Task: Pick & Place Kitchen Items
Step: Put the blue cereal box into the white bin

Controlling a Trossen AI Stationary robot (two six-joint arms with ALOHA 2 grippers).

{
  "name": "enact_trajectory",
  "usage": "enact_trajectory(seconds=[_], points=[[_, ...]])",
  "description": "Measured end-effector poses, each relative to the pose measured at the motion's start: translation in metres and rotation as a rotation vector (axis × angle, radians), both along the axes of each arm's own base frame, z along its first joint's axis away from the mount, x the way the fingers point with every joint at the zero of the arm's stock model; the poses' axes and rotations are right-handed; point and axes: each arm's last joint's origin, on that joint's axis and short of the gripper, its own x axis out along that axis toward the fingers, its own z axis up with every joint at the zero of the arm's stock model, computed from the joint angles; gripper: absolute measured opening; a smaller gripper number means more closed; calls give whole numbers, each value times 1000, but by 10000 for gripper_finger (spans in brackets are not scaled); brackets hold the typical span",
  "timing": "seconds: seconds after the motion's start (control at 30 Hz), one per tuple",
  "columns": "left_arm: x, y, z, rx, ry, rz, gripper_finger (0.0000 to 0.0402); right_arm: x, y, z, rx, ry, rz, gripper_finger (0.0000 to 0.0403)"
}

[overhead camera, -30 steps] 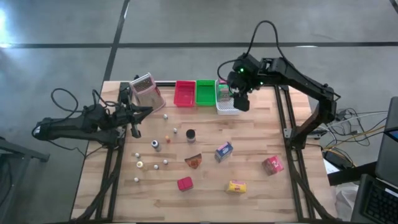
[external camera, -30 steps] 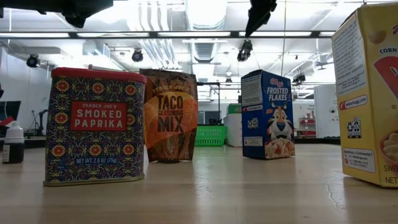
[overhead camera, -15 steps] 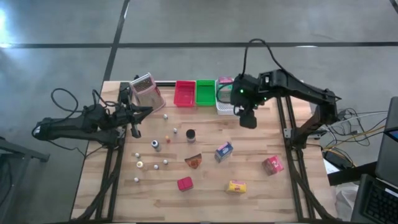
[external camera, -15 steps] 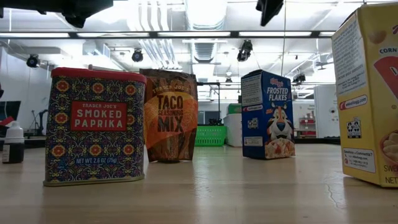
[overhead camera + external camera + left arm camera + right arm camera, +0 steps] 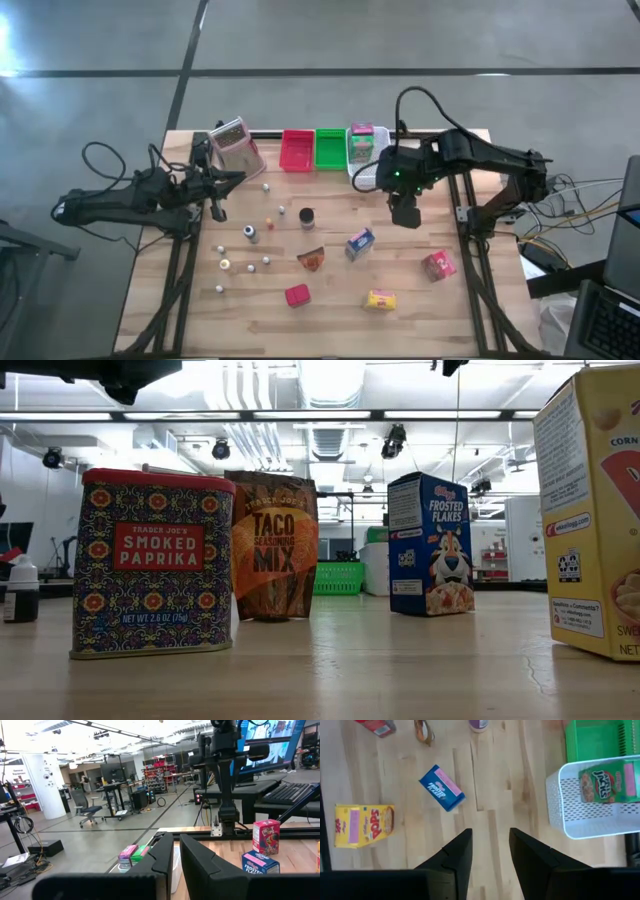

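Observation:
My right gripper (image 5: 405, 212) hangs open above bare wood, between the white tray (image 5: 366, 176) and the blue Frosted Flakes box (image 5: 360, 242); in its wrist view the fingers frame the table (image 5: 490, 851), with the blue box (image 5: 441, 788) and yellow box (image 5: 364, 821) beyond. A green packet (image 5: 602, 782) lies flat in the white tray (image 5: 570, 815), with a pink packet (image 5: 362, 130) at its far end. On the table rest the pink-red box (image 5: 438, 264), yellow box (image 5: 380, 299), red tin (image 5: 297, 294), orange-brown wedge (image 5: 311, 259), dark jar (image 5: 307, 216) and tiny bottles (image 5: 250, 232). My left gripper (image 5: 216, 200) waits shut at the left edge.
The red tray (image 5: 297, 150) and green tray (image 5: 329, 148) sit along the far edge beside the white one. A pink grater-like stand (image 5: 236, 147) is at the far left. Bare wood lies right of the blue box. The low view shows the paprika tin (image 5: 152, 565) and taco packet (image 5: 275, 545) close up.
My right gripper has drawn back from over the white tray toward the table's near edge and slightly right, and now hangs over bare wood beside the tray. The green packet stays in the white tray.

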Motion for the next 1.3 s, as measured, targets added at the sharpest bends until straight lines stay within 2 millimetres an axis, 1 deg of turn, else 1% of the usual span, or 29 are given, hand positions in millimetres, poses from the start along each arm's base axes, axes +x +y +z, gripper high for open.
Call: enact_trajectory(seconds=[0.2, 0.33, 0.43, 0.5, 0.67, 0.8, 0.97, 1.07, 1.17, 1.3], points=[[0, 0, 0, 0, 0, 0, 39, 1, 1, -8, 15, 32, -41, 150], [0, 0, 0, 0, 0, 1, 39, 3, 1, -23, 5, 92, -18, 176], [0, 0, 0, 0, 0, 0, 39, 8, 2, -37, -33, 108, 106, 194], [0, 0, 0, 0, 0, 0, 39, 12, 3, -45, -68, 103, 218, 204], [0, 0, 0, 0, 0, 0, 39, 22, 4, -65, -135, 80, 426, 227], [0, 0, 0, 0, 0, 0, 39, 26, 7, -74, -161, 73, 523, 251], [0, 0, 0, 0, 0, 0, 39, 32, 12, -77, -174, 44, 557, 281], [0, 0, 0, 0, 0, 0, 39, 35, 16, -79, -154, 8, 498, 292], [0, 0, 0, 0, 0, 0, 39, 37, 20, -86, -119, -1, 477, 296], [0, 0, 0, 0, 0, 0, 39, 40, 27, -96, -123, -20, 511, 291]])
